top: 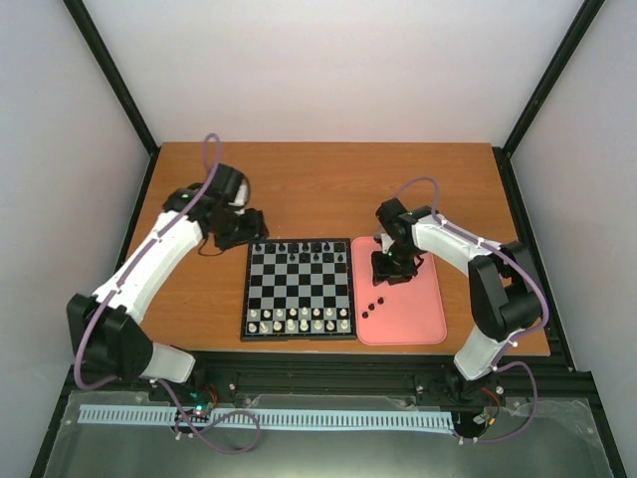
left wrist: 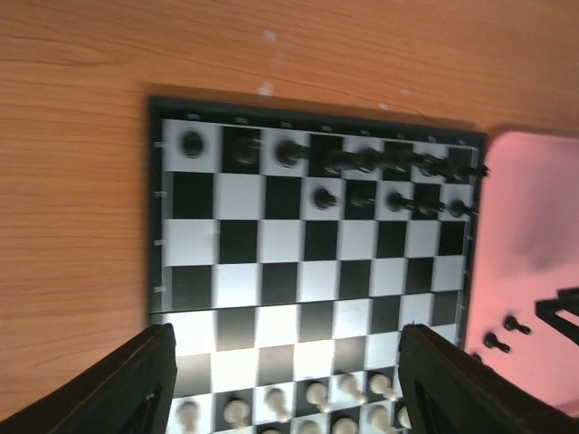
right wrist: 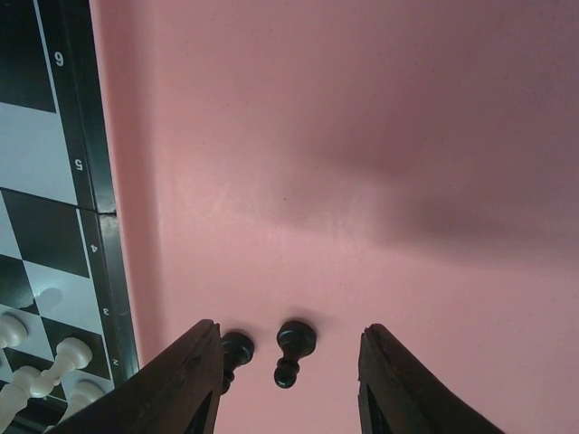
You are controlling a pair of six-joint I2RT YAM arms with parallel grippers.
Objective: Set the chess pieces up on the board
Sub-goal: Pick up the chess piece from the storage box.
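Half-open right gripper (right wrist: 291, 327) near black pawns (right wrist: 291, 351)

Board (left wrist: 308, 271) on wooden table (left wrist: 72, 181), black chess pieces (left wrist: 362, 163) on its far rows, left end effector (left wrist: 282, 348) spread apart, empty

Right tool (right wrist: 289, 336) finger (right wrist: 194, 380) half-hides a black pawn (right wrist: 237, 346); white pieces (left wrist: 317, 396) cut off at left wrist view's bottom edge.

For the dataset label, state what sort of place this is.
Probably a robot lab test cell: white panels in a black frame enclose a wooden table, with two robot arms bolted along its near edge, facing a chessboard.
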